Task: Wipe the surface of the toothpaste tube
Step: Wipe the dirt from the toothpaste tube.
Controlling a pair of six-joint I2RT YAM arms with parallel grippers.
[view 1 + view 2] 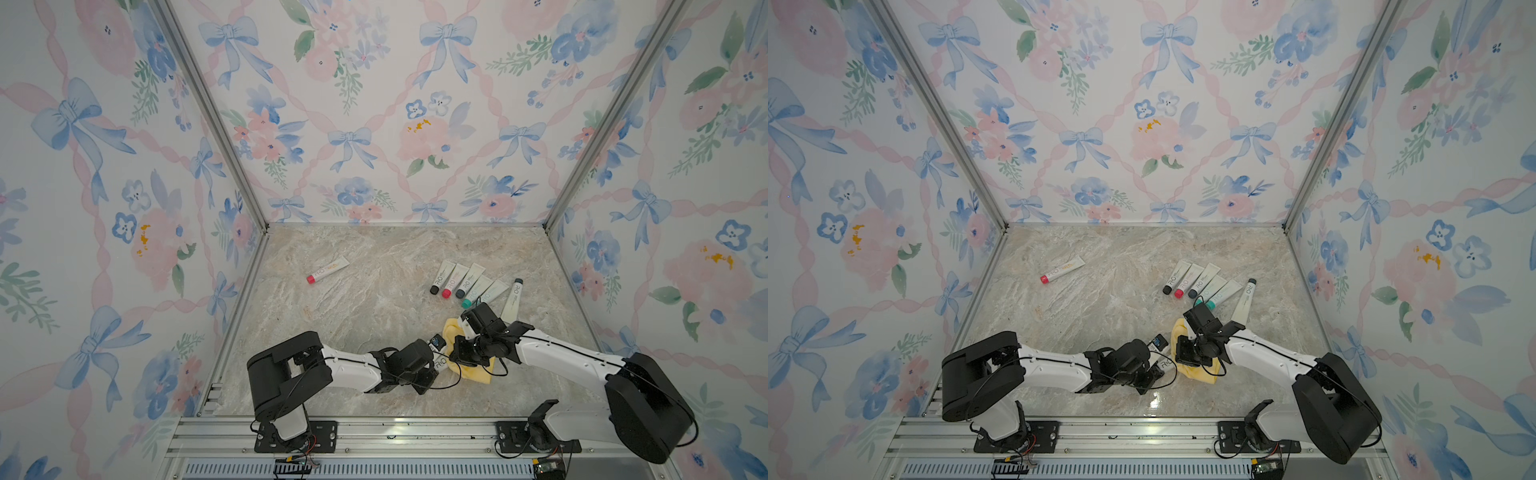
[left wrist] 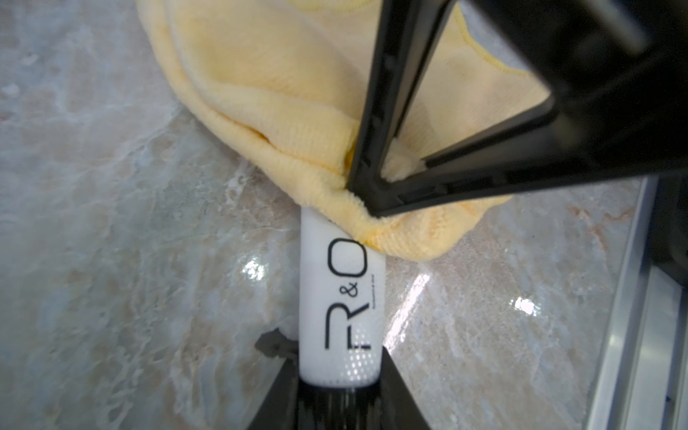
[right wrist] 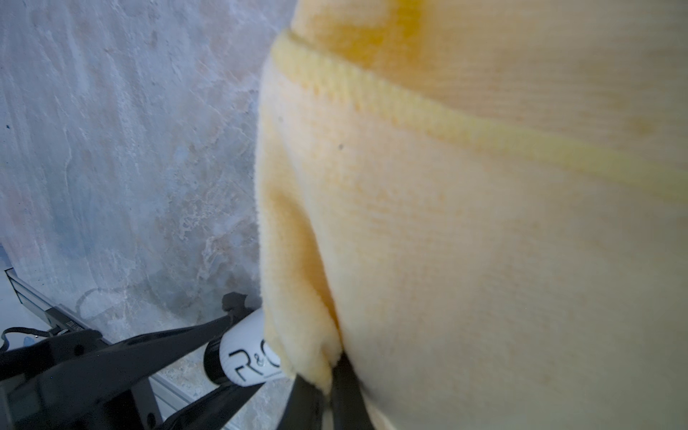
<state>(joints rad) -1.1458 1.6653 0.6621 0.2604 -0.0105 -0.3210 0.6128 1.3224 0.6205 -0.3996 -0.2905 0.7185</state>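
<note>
Left pincer (image 2: 339,387) clamped on tube (image 2: 337,298), cap end, at table (image 1: 353,307) front. Right pincer (image 2: 376,197) pinches cloth (image 2: 268,93) draped over tube's far half. Wiping seemingly midway; logo end still bare.

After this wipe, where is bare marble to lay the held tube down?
Widest bare marble tabletop lies between the lone red-capped white tube and the fanned row of tubes. The strip along the back wall is bare. Crowded: the right side, around that row, the yellow cloth and the held white R&O tube.
</note>
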